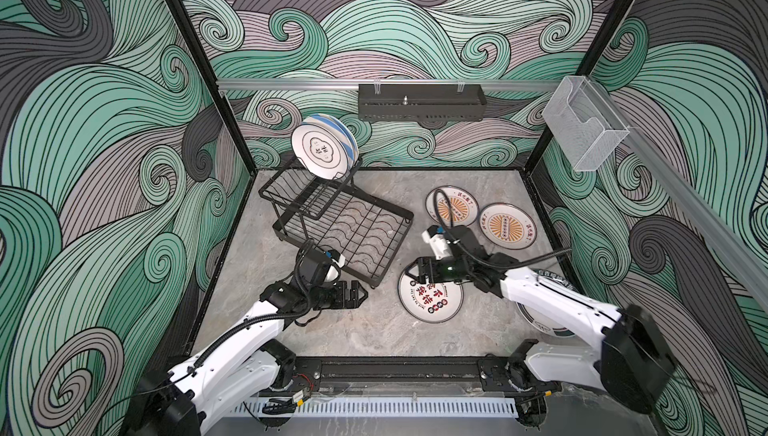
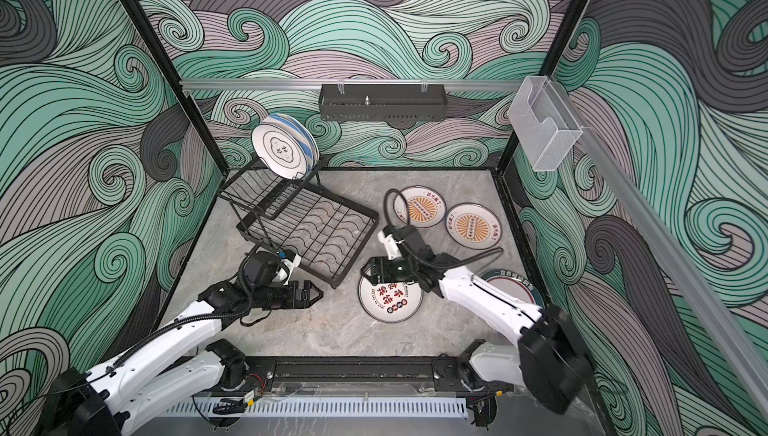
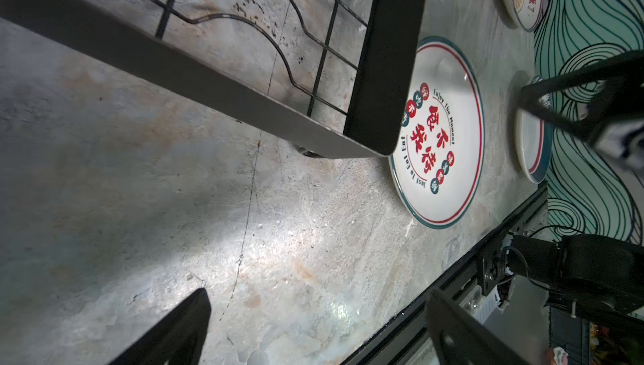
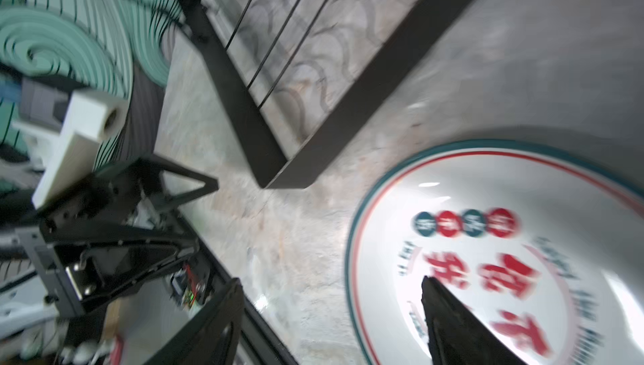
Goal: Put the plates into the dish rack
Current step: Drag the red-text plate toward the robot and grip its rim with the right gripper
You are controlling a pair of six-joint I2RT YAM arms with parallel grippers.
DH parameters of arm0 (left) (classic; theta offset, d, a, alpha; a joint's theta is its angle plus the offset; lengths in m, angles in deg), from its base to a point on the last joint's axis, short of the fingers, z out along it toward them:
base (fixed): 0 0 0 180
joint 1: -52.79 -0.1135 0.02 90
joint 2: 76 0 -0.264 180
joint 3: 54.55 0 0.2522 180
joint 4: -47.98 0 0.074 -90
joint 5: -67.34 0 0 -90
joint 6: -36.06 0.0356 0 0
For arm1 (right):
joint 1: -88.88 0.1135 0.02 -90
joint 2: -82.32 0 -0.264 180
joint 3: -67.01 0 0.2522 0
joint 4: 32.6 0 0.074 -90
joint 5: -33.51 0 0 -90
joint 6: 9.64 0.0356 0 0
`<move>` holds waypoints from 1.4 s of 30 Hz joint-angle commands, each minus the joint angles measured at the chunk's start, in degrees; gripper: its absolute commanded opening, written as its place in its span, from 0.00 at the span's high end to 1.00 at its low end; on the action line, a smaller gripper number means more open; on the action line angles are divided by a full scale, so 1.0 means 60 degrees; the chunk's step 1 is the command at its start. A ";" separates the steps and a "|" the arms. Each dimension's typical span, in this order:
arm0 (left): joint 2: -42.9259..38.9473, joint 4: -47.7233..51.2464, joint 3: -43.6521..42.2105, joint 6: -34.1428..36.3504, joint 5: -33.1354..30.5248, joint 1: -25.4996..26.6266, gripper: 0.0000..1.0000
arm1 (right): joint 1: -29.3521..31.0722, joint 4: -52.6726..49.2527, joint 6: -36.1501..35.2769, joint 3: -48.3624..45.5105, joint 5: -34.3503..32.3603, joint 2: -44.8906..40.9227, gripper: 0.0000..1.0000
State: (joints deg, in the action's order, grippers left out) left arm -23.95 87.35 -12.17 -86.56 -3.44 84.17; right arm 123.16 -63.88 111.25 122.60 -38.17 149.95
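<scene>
Marble tabletop (image 1: 374, 338): red-character plate (image 1: 430, 303) lies flat directly under the right gripper (image 1: 414, 273), fingers (image 4: 456, 332) spread w/ its rim between them, nothing grasped yet. Left gripper (image 1: 359, 294) also released, farther off; dish rack (image 1: 345, 230) just beyond fingertips.

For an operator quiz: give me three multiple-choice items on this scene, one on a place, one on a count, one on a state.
1. Where in the dish rack do the racked plates stand? A) grid base B) raised tier C) clear box
2. How many orange sunburst plates lie on the table? A) one B) two C) four
3. How are the right gripper jaws? A) open B) shut on a sunburst plate C) shut on the rack

1 B: they stand upright up there.
2 B: two lie side by side.
3 A: apart over the red-character plate rim.
</scene>
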 commanded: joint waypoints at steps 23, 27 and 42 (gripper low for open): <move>0.1167 -0.0523 0.0430 -0.0040 -0.0658 0.0308 0.01 | -0.3120 0.1190 0.1766 -0.4723 0.1426 -0.2416 0.46; 0.1270 -0.0431 0.0544 0.0000 -0.0710 0.0308 0.01 | -0.3202 0.1584 0.1834 -0.4895 0.1402 -0.2189 0.49; 0.1592 0.0094 0.1048 -0.0056 -0.1182 0.0308 0.01 | -0.3371 0.2159 0.1743 -0.5169 0.1429 -0.1693 0.66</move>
State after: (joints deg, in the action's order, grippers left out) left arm -14.70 85.84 -7.95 -86.59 -9.01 85.63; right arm 103.36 -50.02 122.40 92.52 -29.18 139.20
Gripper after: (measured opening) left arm 0.986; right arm 0.355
